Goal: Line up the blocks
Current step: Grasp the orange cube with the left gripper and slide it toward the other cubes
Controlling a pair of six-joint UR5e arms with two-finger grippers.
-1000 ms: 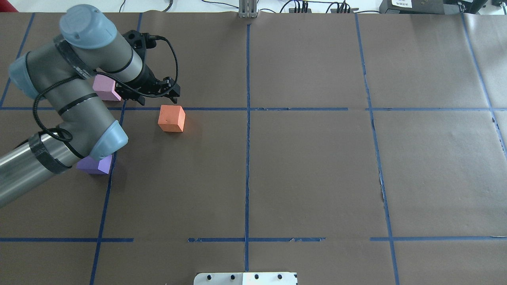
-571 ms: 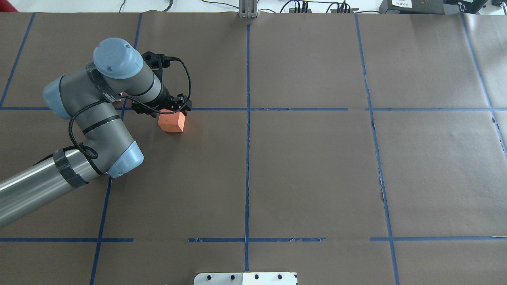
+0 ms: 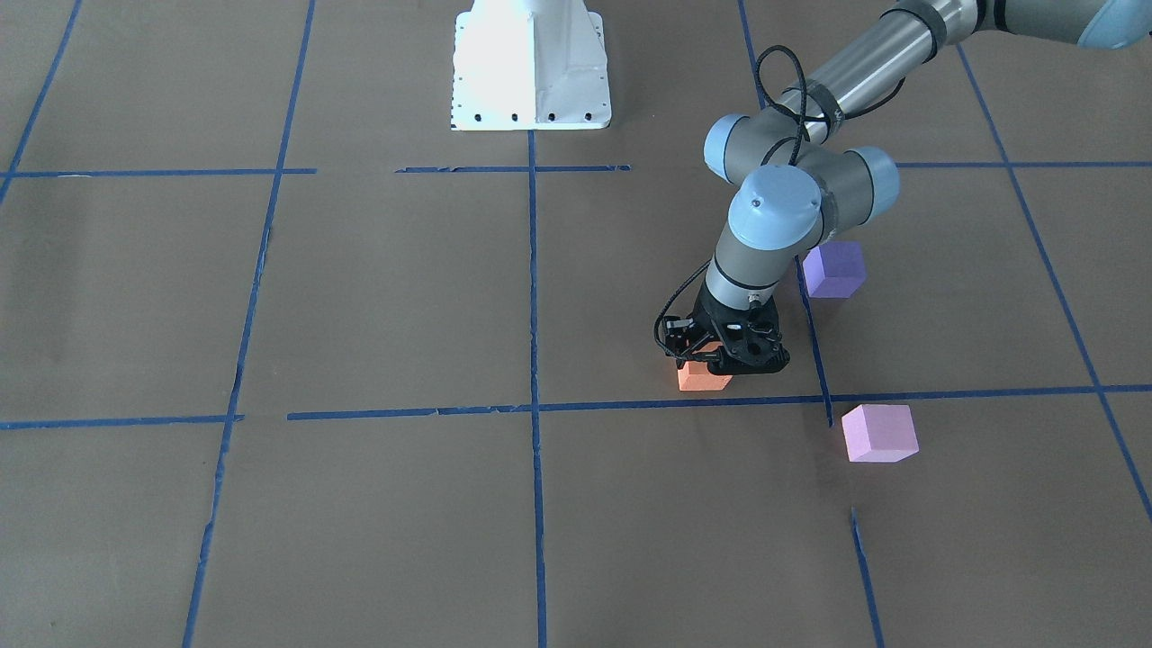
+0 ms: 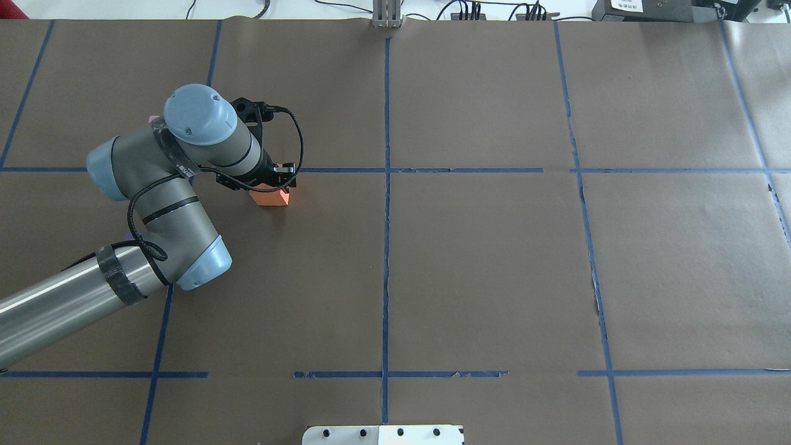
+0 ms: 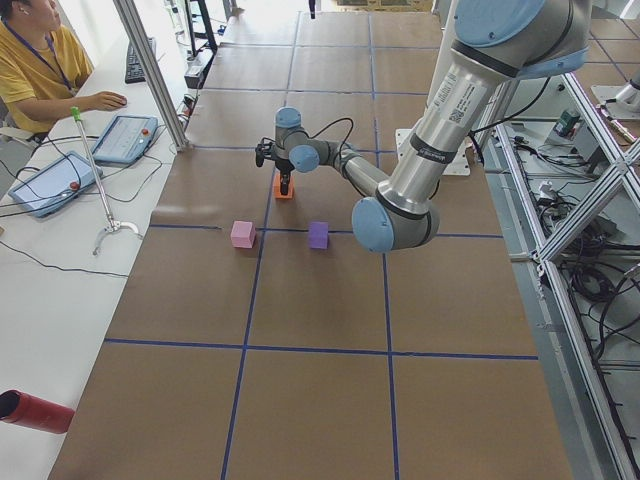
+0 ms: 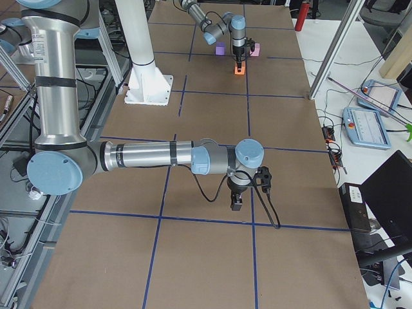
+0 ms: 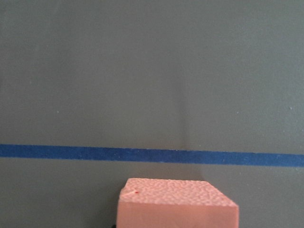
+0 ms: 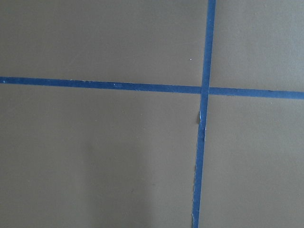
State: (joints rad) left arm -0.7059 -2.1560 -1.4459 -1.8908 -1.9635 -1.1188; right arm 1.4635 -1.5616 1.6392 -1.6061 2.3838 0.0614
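Front-facing view: the left gripper points straight down, low over the orange block and covering its top face; whether it clamps the block or is released cannot be told. The block rests on the brown paper cover, just on the robot's side of a blue tape line, with the violet-blue block and the pink block apart from it toward the robot's left. Right side view: the right gripper hangs over the paper, well apart from all three blocks, wide open and empty
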